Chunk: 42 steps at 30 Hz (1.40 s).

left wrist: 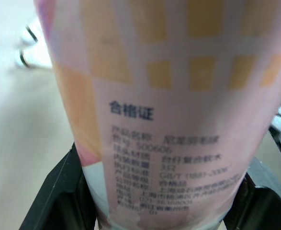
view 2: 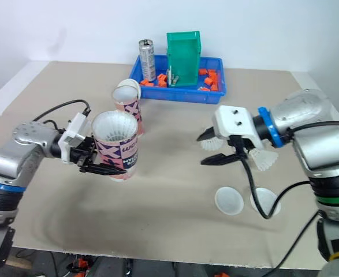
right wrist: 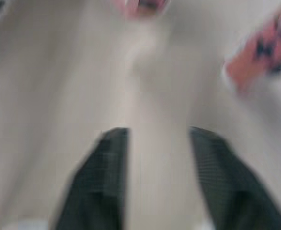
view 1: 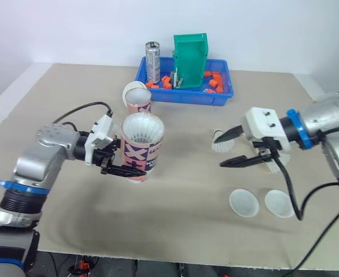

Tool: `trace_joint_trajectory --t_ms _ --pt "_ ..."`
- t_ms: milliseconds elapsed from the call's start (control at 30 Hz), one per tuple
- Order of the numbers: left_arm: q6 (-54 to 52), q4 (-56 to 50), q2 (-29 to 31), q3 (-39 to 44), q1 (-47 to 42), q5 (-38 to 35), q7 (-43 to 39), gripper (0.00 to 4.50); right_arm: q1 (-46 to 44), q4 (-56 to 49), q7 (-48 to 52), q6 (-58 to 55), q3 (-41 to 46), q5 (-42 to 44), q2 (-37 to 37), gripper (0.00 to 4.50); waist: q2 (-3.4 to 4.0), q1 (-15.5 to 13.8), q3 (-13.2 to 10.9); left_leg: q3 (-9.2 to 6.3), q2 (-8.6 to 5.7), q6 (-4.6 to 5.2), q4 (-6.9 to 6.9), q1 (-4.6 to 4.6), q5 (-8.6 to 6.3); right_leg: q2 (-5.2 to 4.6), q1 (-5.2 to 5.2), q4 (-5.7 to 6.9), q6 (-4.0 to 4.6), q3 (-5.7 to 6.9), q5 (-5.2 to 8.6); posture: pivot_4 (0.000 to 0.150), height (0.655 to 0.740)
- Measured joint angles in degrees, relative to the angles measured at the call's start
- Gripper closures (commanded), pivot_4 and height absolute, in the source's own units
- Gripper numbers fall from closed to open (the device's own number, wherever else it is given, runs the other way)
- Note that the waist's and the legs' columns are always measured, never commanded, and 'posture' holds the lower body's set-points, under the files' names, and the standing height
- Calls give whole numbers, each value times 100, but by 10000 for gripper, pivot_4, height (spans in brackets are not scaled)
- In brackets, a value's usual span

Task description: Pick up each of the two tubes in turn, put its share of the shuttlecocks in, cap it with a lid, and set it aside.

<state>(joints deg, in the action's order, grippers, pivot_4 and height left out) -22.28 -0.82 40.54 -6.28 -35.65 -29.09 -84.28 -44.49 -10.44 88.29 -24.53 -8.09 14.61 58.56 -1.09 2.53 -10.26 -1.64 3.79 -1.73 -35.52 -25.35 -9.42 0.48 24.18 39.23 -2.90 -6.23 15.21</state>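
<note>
My left gripper (view 1: 122, 159) is shut on a pink patterned tube (view 1: 140, 147), held tilted with its open mouth facing me; white shuttlecock feathers show inside. The left wrist view has the tube's label (left wrist: 164, 143) up close between the fingers. A second tube (view 1: 137, 97) stands on the table behind it. My right gripper (view 1: 224, 149) is open and empty, hovering over the table right of the held tube. A white shuttlecock (view 1: 220, 141) lies just behind its fingers and another (view 1: 276, 163) lies under the wrist. Two round white lids (view 1: 243, 202) (view 1: 279, 203) lie flat near the front.
A blue tray (view 1: 221, 95) at the back holds a green box (view 1: 190, 60), a silver can (view 1: 152, 62) and several orange pieces. The table's front edge runs just below the lids.
</note>
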Motion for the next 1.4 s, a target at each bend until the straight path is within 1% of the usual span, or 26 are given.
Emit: trace_joint_trajectory --t_ms 67,100,133,167,200,233,267,333,433,600,833,1067,1167,1200,1300,1333,1400 --pt "6 24 -38 -14 -11 7 16 15868 29 -13 13 35 16 1 26 16875 0 32 0 0 1 -1 0 6 1 1 -1 0 3 -2 -8 1500 7362" --pt "63 40 -157 -22 -20 12 53 15868 144 -32 41 116 28 -1 158 16875 3 29 0 -1 -1 -2 0 13 2 1 -11 1 -3 -3 -6 1500 7362" --pt "267 205 -539 -57 -53 60 179 15868 472 8 99 370 51 -70 502 16875 8 8 2 1 -2 -2 -3 20 2 -1 -21 -1 -7 -5 -8 1500 7362" --pt "420 345 -817 -79 -45 116 281 15868 688 65 132 519 56 -150 688 16875 12 -43 4 -4 -12 -2 -13 28 2 -8 -37 -3 -15 0 -2 1500 7362" --pt "681 662 -1239 -289 7 248 436 15868 949 191 145 715 47 -281 804 16875 5 -48 0 4 -14 -3 -28 20 2 -10 -37 -9 -6 -11 1 1500 7362" --pt "865 848 -1459 -388 36 368 525 15868 1046 197 143 783 -12 -332 825 16875 5 -46 0 14 -16 -3 -32 17 2 -14 -35 -12 -15 -19 -6 1500 7362" --pt "958 934 -1537 -417 34 431 551 15868 1083 197 140 812 -32 -367 832 16875 3 -36 -1 15 -19 -3 -35 17 2 -18 -35 -13 -29 -21 -14 1500 7362" --pt "1689 1491 -2073 -564 41 818 796 15868 1292 240 40 893 -287 -663 833 16875 3 1 0 26 -21 -3 -43 25 2 -22 -42 -15 -44 -28 -25 1500 7362" --pt "1997 1784 -2346 -731 132 978 860 15868 1441 412 -21 996 -527 -933 809 16875 3 19 -2 34 -21 -5 -43 22 4 -20 -30 -13 -44 -39 -36 1500 7362" --pt "2130 1828 -2410 -750 188 1026 860 15868 1466 518 -33 1020 -550 -1036 786 16875 4 20 -2 34 -20 -6 -41 23 4 -17 -30 -13 -46 -42 -36 1500 7362" --pt "2118 1829 -2308 -936 372 1166 614 15868 1442 747 -229 1068 -835 -1375 301 16875 5 18 -2 36 -22 -6 -41 21 4 -18 -30 -14 -48 -44 -35 1500 7362" --pt "2083 1831 -2271 -962 397 1164 504 15868 1415 853 -241 1231 -956 -1582 267 16875 6 18 0 35 -22 -6 -42 25 4 -17 -34 -14 -49 -44 -34 1500 7362" --pt "2086 1927 -2366 -856 496 1091 526 15868 1415 883 -214 1316 -962 -1624 268 24330 8 18 2 34 -22 -6 -42 30 4 -18 -41 -14 -49 -44 -34 1500 7362" --pt "2099 1949 -2383 -829 532 1056 530 15868 1416 894 -197 1342 -964 -1632 268 29708 7 18 3 34 -22 -6 -44 32 4 -18 -43 -14 -49 -44 -34 1500 7362" --pt "2137 1994 -2390 -807 554 1049 523 15868 1406 945 -207 1417 -965 -1700 268 43351 8 18 4 35 -22 -6 -44 50 4 -18 -60 -14 -43 -44 -31 1500 7362" --pt "2148 2011 -2390 -807 557 1050 519 15868 1403 965 -205 1446 -965 -1722 268 44325 7 18 4 35 -22 -6 -44 59 4 -18 -68 -15 -29 -44 -23 1500 7362" --pt "2198 2051 -2392 -809 555 1056 514 15868 1391 984 -200 1461 -976 -1755 266 44325 7 19 4 37 -22 -7 -41 73 3 -18 -81 -15 -22 -44 -19 1500 7362"
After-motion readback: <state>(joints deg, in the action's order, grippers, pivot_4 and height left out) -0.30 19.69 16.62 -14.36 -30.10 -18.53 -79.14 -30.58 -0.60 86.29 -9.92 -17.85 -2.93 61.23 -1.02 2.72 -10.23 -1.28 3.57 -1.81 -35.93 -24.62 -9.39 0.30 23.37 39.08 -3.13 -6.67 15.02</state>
